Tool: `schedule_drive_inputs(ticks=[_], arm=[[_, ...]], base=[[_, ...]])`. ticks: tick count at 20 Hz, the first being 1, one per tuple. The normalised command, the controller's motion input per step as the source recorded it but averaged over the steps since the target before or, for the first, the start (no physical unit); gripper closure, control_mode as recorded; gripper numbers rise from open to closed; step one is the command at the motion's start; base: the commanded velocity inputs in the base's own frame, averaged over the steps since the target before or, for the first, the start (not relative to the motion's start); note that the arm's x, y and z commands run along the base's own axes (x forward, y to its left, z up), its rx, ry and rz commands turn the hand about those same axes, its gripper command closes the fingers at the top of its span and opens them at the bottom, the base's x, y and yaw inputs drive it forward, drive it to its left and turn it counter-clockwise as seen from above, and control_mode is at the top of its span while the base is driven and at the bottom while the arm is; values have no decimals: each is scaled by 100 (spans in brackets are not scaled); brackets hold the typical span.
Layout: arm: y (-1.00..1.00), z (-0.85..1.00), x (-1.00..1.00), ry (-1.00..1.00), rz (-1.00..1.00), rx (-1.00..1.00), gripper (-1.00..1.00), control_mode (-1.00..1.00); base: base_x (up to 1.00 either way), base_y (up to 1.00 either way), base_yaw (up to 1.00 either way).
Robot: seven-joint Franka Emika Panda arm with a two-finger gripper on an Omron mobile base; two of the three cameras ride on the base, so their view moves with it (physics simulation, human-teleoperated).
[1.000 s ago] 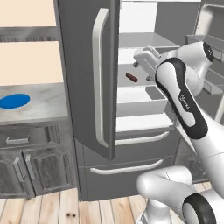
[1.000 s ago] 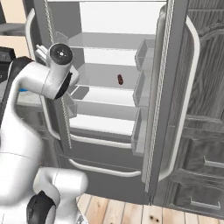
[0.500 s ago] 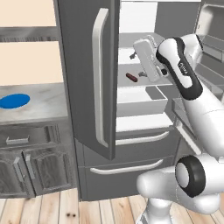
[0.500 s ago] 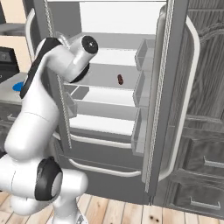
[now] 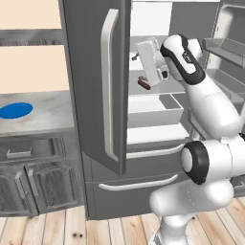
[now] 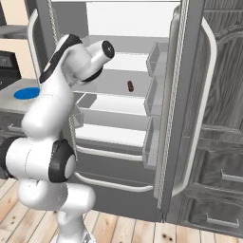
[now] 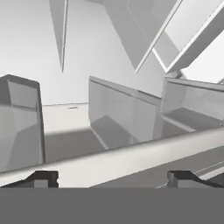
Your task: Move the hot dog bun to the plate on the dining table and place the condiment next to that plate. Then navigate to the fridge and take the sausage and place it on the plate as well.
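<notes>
The fridge stands with both doors swung open, white shelves showing inside. The sausage, a short reddish-brown stick, lies on a middle shelf, and I see the sausage from the other side too. My gripper is in front of the shelves, its white hand well left of the sausage, apart from it. In the hand view the gripper is open, its dark fingertips set wide with nothing between them, looking at door bins and shelves. The bun, plate, condiment and dining table are out of view.
A flat blue disc plate lies on the marble counter left of the fridge, above grey cabinets. The left fridge door stands close beside my arm. The right door carries clear bins. A drawer sits below the sausage's shelf.
My arm has folded upward and swung the hand left, ending well away from the sausage. The sausage and the base have not moved. The gripper stayed open.
</notes>
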Motion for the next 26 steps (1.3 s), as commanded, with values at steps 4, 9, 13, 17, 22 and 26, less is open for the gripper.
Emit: schedule_drive_inputs(ticks=[4,9,13,17,22,26], arm=[[45,-10,45,8,0,7,-100,-100],[42,-6,14,3,1,5,-100,-100],[46,0,-3,0,3,2,-100,-100],[53,0,-40,0,2,0,-100,-100],[58,0,-70,-1,1,0,-100,-100],[80,11,-37,1,0,-1,-100,-100]], base=[[0,0,0],[0,0,0],[0,0,0],[0,0,0],[0,0,0],[0,0,0]])
